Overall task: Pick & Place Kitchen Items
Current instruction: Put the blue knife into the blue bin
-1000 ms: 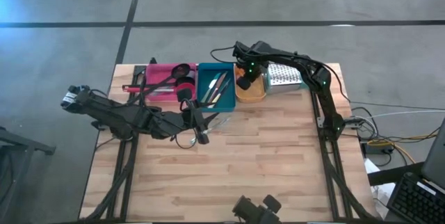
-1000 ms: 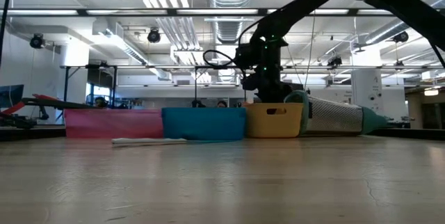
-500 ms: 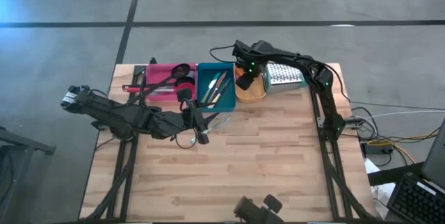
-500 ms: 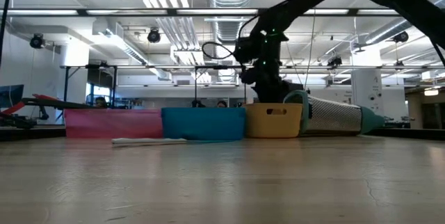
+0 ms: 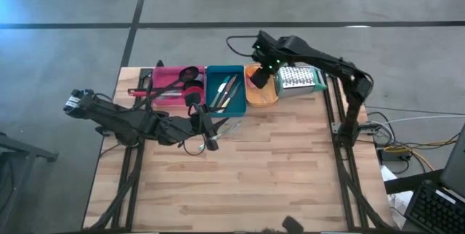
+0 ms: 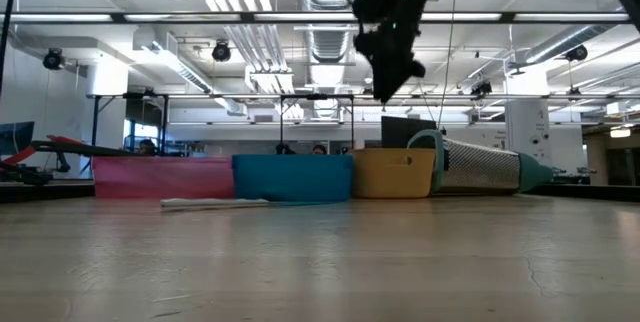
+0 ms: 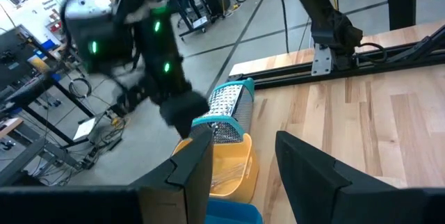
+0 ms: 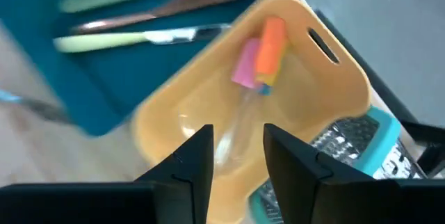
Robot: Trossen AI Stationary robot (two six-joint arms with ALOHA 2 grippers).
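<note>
Directly beneath the right gripper (image 8: 235, 156), whose fingers stand spread with nothing between them, the orange tray (image 8: 334, 78) holds a small orange piece (image 8: 271, 43) lying against a pink piece (image 8: 247, 64); both lie flat on the tray floor, long axes roughly parallel and running toward the slotted end wall. Just beyond that tray, on one side, the teal tray (image 5: 225, 89) carries thin knives (image 8: 146, 36) lying lengthwise along it, blades pointing the same way. On the other side lies the metal grater (image 5: 294, 80), tipped on its side and touching the orange tray. Farther off, the left gripper (image 5: 207, 128) is held high near the teal tray's front edge, fingers parted and empty. The main risk, I judge, is the right arm clipping the grater or tray rim on its next move, shoving the tray and scattering the pieces.
</note>
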